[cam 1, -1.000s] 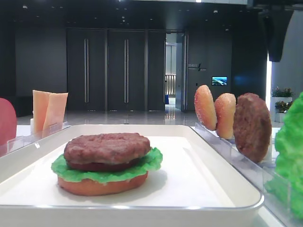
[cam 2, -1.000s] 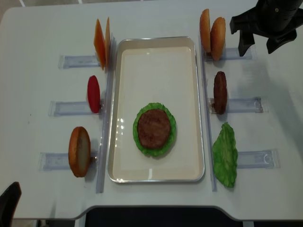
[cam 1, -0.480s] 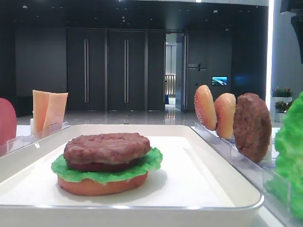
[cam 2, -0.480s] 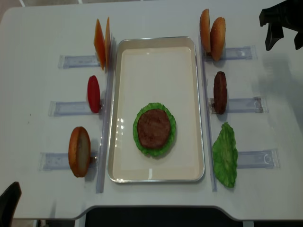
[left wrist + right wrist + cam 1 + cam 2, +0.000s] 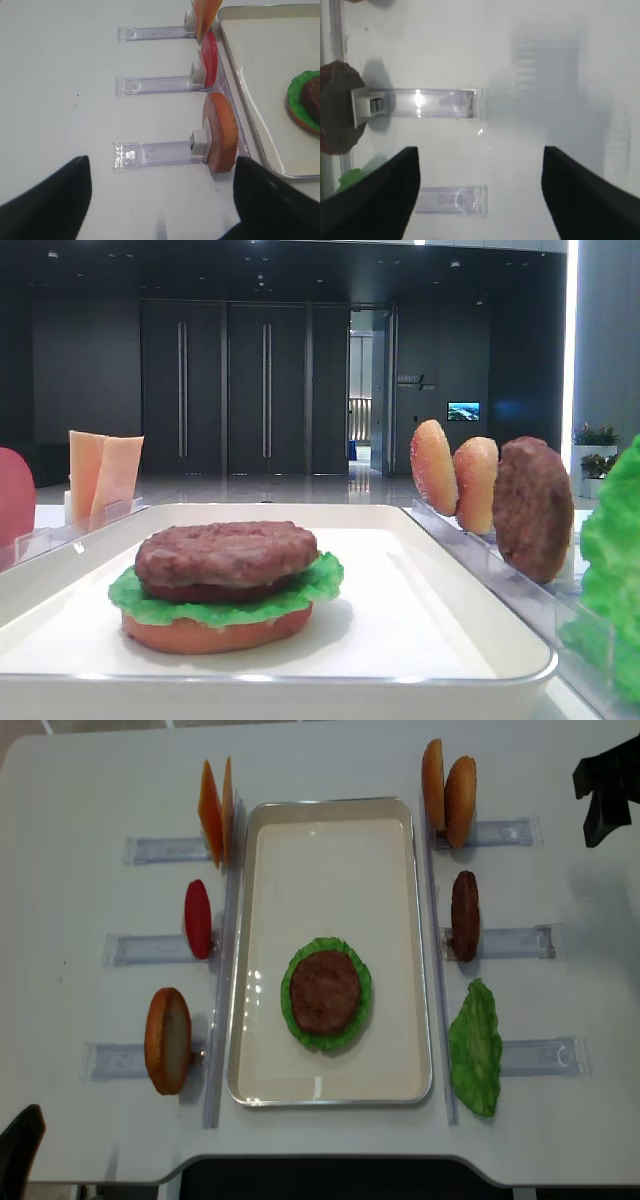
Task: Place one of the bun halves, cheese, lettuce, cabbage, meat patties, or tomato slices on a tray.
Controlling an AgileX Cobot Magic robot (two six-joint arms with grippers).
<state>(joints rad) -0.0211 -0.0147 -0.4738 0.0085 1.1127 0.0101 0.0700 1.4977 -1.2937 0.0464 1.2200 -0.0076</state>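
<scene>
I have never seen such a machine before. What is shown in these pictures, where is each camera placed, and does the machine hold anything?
This is a robot with two arms at a white table. One picture looks down from above, one looks low across the tray, and two come from cameras on the wrists.

On the tray lies a half-built burger: a bun half, lettuce, a tomato slice and a meat patty on top. Around it, clear racks hold spare pieces standing on edge: cheese, a tomato slice and a bun half on the left; two bun halves, a meat patty and lettuce on the right.

The right end effector and the left end effector are open and hold nothing.
</scene>
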